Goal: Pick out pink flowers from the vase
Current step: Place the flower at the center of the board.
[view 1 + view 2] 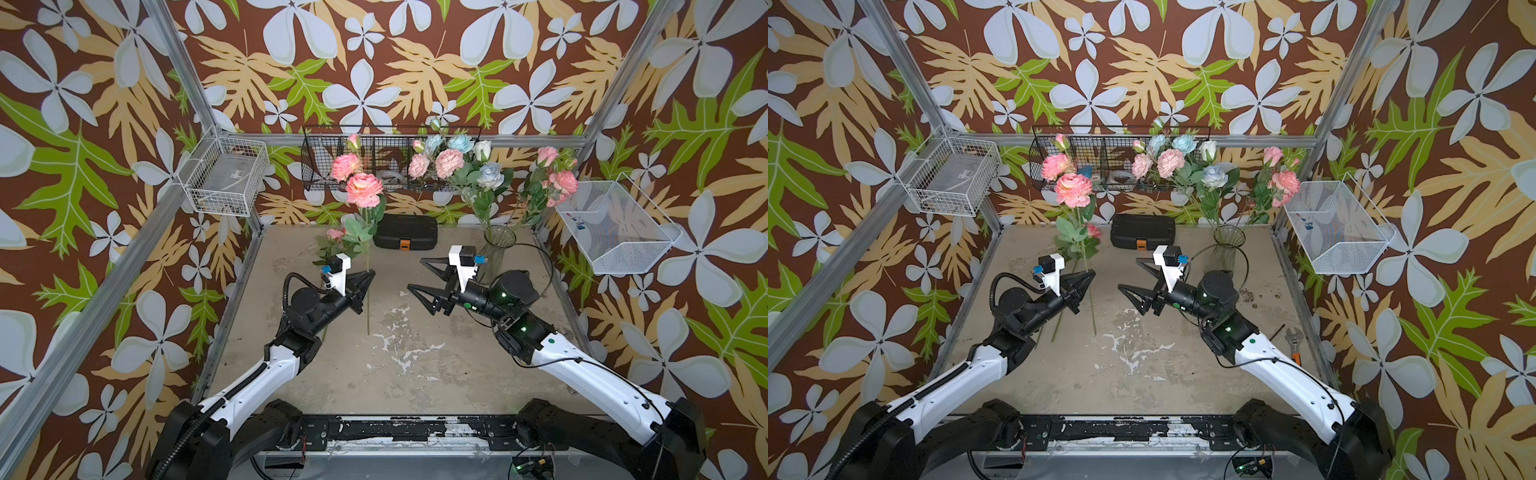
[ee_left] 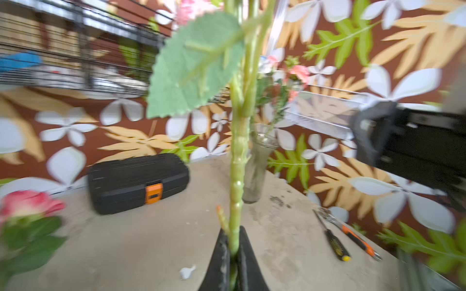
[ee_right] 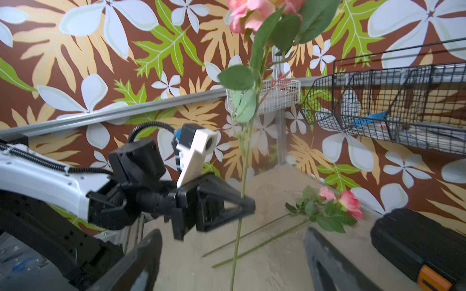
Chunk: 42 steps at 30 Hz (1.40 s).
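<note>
Two grippers, left (image 1: 371, 273) and right (image 1: 415, 273). One vase (image 1: 500, 249). One case (image 1: 405, 232). Three baskets (image 1: 316, 166) (image 1: 220, 203) (image 1: 623, 249): one black, two white. Two tools (image 2: 336, 244) (image 2: 356, 236), seen from the left wrist. Three blue roses (image 1: 432, 143) (image 1: 460, 143) (image 1: 490, 174) and one white rose (image 1: 482, 149). Six large pink blooms (image 1: 364, 190) (image 1: 345, 166) (image 1: 418, 165) (image 1: 449, 163) (image 1: 547, 156) (image 1: 563, 181) in both top views: two on the one gripped stem (image 1: 368, 316), two beside the blue roses, two farthest right; the buds are too small to count. Two pink roses (image 3: 327, 194) (image 3: 351, 204) lying flat, seen from the right wrist.
</note>
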Each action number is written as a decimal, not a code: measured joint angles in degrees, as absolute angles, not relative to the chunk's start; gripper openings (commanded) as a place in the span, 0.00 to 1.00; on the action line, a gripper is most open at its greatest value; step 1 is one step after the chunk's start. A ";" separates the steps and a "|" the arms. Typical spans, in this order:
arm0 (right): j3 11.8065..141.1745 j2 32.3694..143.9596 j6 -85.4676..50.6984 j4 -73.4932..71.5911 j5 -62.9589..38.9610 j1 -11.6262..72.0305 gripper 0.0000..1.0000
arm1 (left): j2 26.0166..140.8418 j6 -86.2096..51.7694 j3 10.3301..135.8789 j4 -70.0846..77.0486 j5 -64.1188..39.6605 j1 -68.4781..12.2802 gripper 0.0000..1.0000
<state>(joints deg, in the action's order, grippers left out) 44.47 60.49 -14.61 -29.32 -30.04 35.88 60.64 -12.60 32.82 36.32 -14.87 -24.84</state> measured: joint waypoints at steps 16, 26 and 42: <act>21.85 47.72 -10.00 -46.09 -17.45 35.86 0.85 | 73.06 0.60 44.99 5.50 30.96 -19.57 0.00; 20.60 42.94 -8.80 -47.97 -15.84 35.88 0.85 | 87.42 0.27 50.09 -3.88 34.50 -14.02 0.00; 18.74 43.99 -8.40 -49.87 -14.98 35.90 0.85 | 100.57 9.85 55.51 -0.01 32.29 -6.00 0.00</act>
